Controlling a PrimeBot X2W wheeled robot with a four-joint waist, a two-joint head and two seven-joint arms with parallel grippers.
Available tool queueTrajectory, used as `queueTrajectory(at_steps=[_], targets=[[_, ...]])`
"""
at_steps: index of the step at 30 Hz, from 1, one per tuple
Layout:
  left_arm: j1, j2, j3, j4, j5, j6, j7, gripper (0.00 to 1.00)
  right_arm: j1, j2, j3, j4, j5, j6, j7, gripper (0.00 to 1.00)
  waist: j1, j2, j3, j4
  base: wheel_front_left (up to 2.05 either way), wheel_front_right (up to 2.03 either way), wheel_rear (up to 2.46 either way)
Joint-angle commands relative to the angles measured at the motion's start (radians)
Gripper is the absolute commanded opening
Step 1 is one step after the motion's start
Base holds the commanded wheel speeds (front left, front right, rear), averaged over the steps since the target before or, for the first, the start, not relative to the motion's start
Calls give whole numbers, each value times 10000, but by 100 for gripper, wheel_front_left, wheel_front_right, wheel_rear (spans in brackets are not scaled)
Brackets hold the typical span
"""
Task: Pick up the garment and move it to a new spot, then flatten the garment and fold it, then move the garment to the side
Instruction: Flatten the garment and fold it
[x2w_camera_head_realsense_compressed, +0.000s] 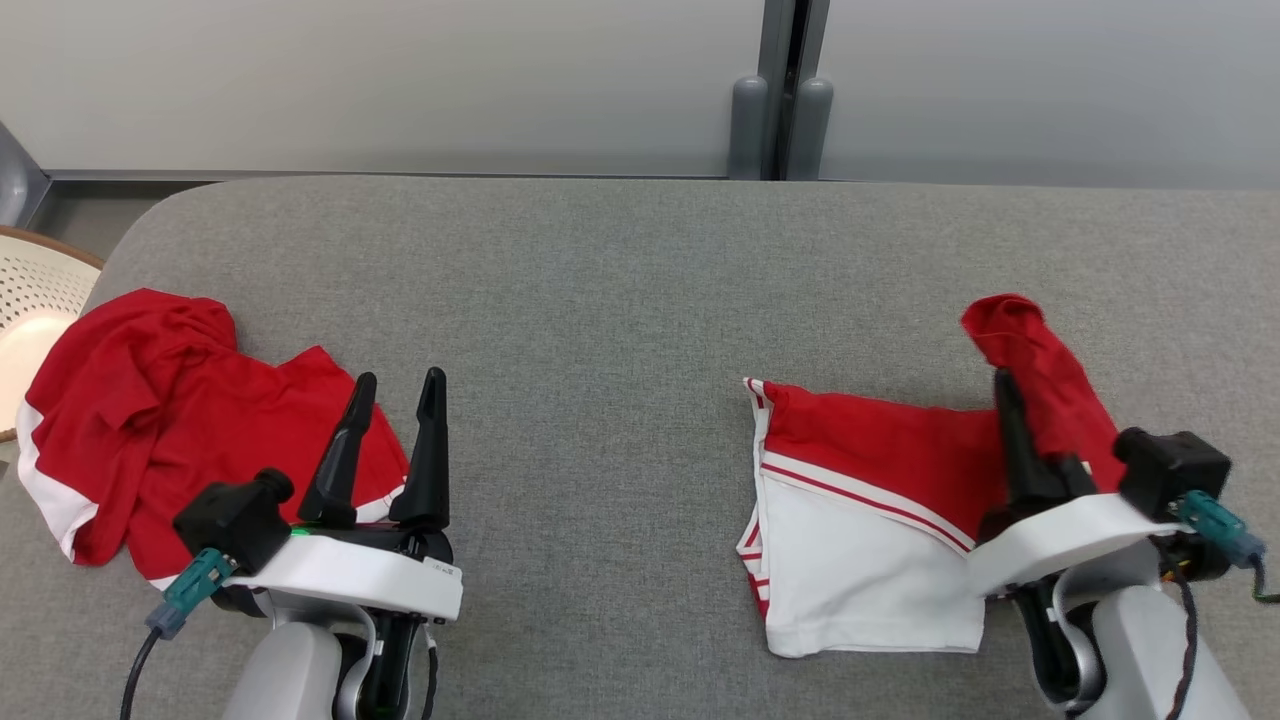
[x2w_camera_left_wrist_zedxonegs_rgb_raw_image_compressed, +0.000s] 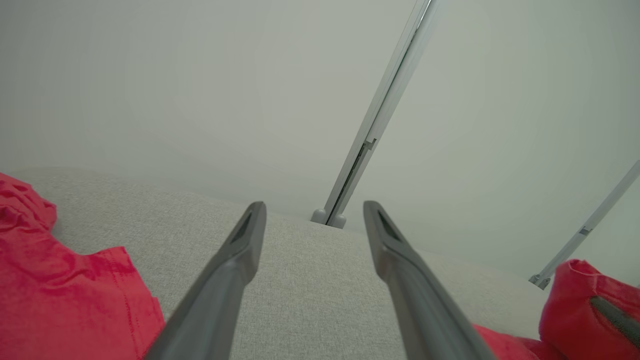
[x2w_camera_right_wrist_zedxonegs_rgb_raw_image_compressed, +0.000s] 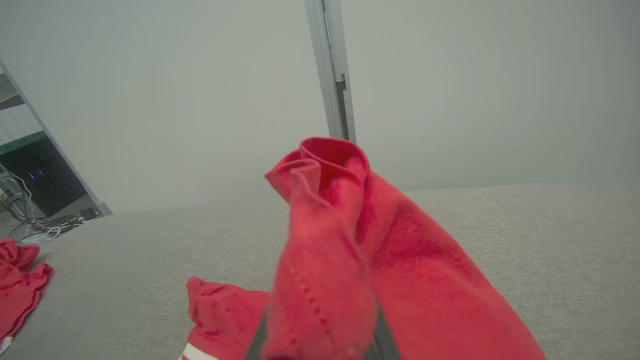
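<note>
- Right end effector (x2w_camera_head_realsense_compressed: 1010, 398), with two long dark fingers, is clamped shut on a bunched fold of the garment (x2w_camera_head_realsense_compressed: 870, 470), holding that soft red corner up as a rumpled tube.
- Most of the garment lies on the right side of the worktop (x2w_camera_head_realsense_compressed: 600, 290): a red upper band, thin red-and-white stripes, and a smooth white panel below.
- Left end effector (x2w_camera_head_realsense_compressed: 400, 380) hangs with its tapered fingers spread wide, gripping nothing.
- Just beside it, near the left edge, lies a second garment (x2w_camera_head_realsense_compressed: 150, 400), crumpled, red with white trim.
- Grey woven cloth covers the worktop, which has a rounded corner.
</note>
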Motion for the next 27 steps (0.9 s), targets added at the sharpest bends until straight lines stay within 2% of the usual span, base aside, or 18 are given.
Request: queueTrajectory(at_steps=[1,7,16,17,18,19,27], targets=[[49,35,17,-27,-17,-12,1,100,94,53,131,-100,49,-4,57,0,0,-1,12,15,0,0,0],[12,37,-65,-7,-54,-12,2,100,350,412,1412,-230,-56,-4,408,0,0,-1,118,229,0,0,0],[-44,35,-143,42,-149,-12,2,100,325,587,2061,735,133,-4,69,0,0,-1,362,615,0,0,0],[-49,35,-141,50,-161,-12,2,100,313,594,2177,827,181,-4,51,18,0,-1,389,640,0,0,0],[-59,34,-144,53,-165,-12,2,100,296,598,2279,907,175,-4,20,81,0,-1,420,665,0,0,0],[-71,34,-149,65,-165,-12,1,100,283,600,2418,971,300,-4,-14,100,0,-1,444,688,0,0,0],[-143,34,-212,130,-238,-12,2,100,67,596,3859,1576,1441,-4,203,100,0,-1,519,745,0,0,0]])
